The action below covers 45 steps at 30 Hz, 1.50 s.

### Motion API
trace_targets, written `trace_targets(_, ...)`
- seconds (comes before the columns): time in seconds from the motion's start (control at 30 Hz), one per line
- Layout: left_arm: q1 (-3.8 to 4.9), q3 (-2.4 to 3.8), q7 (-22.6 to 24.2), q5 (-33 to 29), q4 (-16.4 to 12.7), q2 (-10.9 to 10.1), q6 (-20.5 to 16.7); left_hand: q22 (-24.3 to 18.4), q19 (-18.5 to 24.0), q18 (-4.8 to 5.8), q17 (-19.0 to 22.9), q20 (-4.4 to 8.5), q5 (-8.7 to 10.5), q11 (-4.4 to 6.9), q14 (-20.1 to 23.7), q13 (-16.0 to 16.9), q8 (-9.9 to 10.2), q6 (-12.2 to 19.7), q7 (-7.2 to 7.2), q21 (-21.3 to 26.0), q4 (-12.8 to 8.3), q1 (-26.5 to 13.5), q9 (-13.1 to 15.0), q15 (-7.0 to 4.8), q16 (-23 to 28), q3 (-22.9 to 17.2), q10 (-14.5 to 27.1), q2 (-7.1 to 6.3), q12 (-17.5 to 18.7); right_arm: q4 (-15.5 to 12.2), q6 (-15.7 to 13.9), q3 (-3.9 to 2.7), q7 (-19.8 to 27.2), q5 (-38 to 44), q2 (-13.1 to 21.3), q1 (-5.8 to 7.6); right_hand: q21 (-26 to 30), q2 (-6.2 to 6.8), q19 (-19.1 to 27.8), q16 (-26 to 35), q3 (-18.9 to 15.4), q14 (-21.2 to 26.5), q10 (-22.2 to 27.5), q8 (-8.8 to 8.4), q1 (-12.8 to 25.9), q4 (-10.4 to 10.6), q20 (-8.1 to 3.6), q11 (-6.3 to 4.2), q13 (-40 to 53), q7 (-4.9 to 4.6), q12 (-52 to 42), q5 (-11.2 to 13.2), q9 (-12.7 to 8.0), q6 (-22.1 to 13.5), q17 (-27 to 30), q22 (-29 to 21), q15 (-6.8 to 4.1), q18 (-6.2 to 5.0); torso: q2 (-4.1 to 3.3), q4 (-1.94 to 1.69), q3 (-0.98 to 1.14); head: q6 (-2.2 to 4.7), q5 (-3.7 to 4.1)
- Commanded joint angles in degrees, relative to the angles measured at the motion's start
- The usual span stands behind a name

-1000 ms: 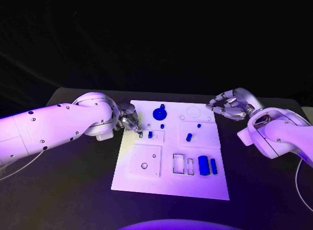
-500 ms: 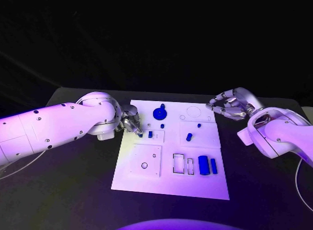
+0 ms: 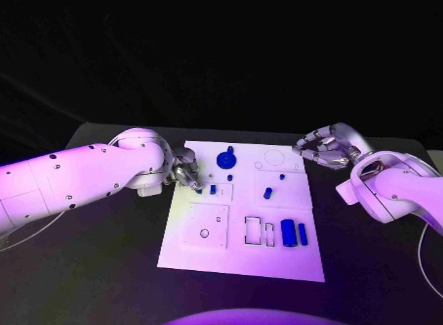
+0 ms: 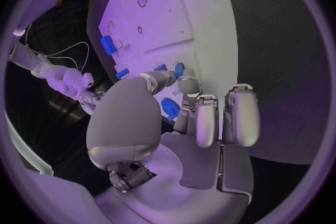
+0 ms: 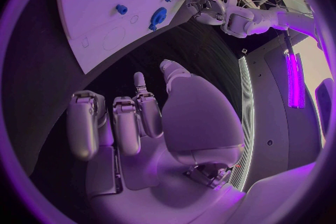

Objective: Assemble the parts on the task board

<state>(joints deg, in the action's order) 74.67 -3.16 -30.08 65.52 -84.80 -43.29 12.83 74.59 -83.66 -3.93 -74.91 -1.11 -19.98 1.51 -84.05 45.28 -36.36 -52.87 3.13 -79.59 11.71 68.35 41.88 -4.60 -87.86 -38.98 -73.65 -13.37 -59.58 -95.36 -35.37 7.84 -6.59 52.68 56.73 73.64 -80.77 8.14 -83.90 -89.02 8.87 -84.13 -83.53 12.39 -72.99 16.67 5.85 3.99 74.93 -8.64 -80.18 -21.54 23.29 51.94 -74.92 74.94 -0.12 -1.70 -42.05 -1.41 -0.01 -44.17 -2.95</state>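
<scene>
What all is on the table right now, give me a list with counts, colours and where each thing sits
Table: one, black, under everything.
Task board: one, white plate, middle of the table.
Gear-like part: one, blue, far end of the board.
Large cylinder: one, blue, near right area of the board, with a thinner blue bar beside it.
Small parts: at least three, blue, mid-board; one right of centre, one by the left hand's fingertips.
Left hand: silver, at the board's left edge, fingertips on or close to a small part; contact unclear.
Right hand: silver, fingers curled, holding nothing, beyond the board's far right corner.
</scene>
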Motion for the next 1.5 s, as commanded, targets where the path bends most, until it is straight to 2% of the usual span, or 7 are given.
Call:
trace_targets(0.03, -0.14, -0.12, 0.02, 0.16, -0.05, 0.20, 2.11, 0.07, -0.49, 0.44, -12.03, 0.02, -0.26, -0.05, -5.12, 0.16, -0.28, -0.44, -0.03, -0.34, -10.68, 0.22, 0.02, -0.34, -0.34, -10.41, -0.56, 0.44, -0.38, -0.01, 0.14, 0.00, 0.36, 0.62, -0.03, -0.03, 0.23, 0.08, -1.67, 0.37, 0.33, -5.07, 0.21, 0.28, 0.55, -0.08, -0.40, -0.38, 7.76, 0.25, 0.28, -0.21, 0.09, -0.10, -11.67, 9.18, -0.40, -0.58, 0.01, -0.02, 0.01, 0.04, 0.05)
trace_targets(0.47, -0.13, -0.12, -0.23, 0.20, 0.28, 0.51, 2.86, 0.20, -0.53, 0.47, -12.13, 0.05, -1.07, 0.04, -5.15, 0.77, -0.38, -0.68, -0.13, -0.43, -10.74, 0.03, 0.12, -0.43, -0.41, -10.54, -0.99, 0.32, -0.79, -0.06, 0.06, 0.00, 0.36, 0.65, 0.02, -0.03, 0.23, 0.08, -1.67, 0.37, 0.33, -5.07, 0.21, 0.28, 0.55, -0.08, -0.40, -0.38, 7.76, 0.25, 0.28, -0.21, 0.09, -0.10, -11.67, 9.18, -0.40, -0.58, -0.01, -0.06, 0.00, -0.11, 0.04)
trace_targets(0.83, -0.13, -0.37, -0.43, -0.73, 0.95, 1.32, 3.06, 0.20, -0.52, 0.46, -12.08, 0.09, -1.47, 0.07, -5.13, 0.93, -0.42, -0.76, -0.17, -0.42, -10.60, -0.22, 0.19, -0.46, -0.38, -10.61, -1.15, 0.43, -0.89, -0.14, 0.04, 0.00, 0.38, 0.69, 0.06, -0.03, 0.23, 0.08, -1.67, 0.37, 0.33, -5.07, 0.21, 0.28, 0.55, -0.08, -0.40, -0.38, 7.76, 0.25, 0.28, -0.21, 0.09, -0.10, -11.67, 9.18, -0.40, -0.58, -0.02, -0.03, 0.03, -0.41, 0.17)
trace_targets(1.27, -0.12, -0.52, -0.86, -1.70, 2.21, 2.09, 5.09, 0.30, -0.52, 0.48, -12.21, 0.25, -1.36, 0.28, -5.17, 1.53, -0.83, -0.88, -0.53, -0.46, -9.24, -2.41, 0.88, -0.61, -0.47, -10.21, -1.69, 1.49, -1.18, -0.20, 0.00, 0.00, 0.40, 0.69, 0.15, -0.03, 0.29, 0.14, -1.66, 0.37, 0.41, -5.08, 0.23, 0.33, 0.53, -0.11, -0.41, -0.39, 7.74, 0.26, 0.31, -0.27, 0.10, -0.11, -11.68, 9.16, -0.41, -0.59, 0.03, -0.02, 0.03, -0.58, 0.16)
trace_targets(1.5, -0.12, -0.52, -0.92, -2.16, 2.54, 2.23, 5.51, 0.54, -0.59, 0.52, -12.29, 0.46, -0.93, 0.64, -5.18, 1.68, -1.17, -0.85, -1.07, -0.57, -7.72, -4.78, 1.67, -0.89, -0.53, -7.76, -1.95, 1.53, -1.13, -0.19, 0.00, 0.00, 0.42, 0.69, 0.16, -0.03, 0.29, 0.14, -1.66, 0.37, 0.41, -5.08, 0.23, 0.33, 0.53, -0.11, -0.41, -0.39, 7.74, 0.26, 0.31, -0.27, 0.10, -0.11, -11.68, 9.16, -0.41, -0.59, 0.03, -0.04, 0.01, -0.61, 0.21)
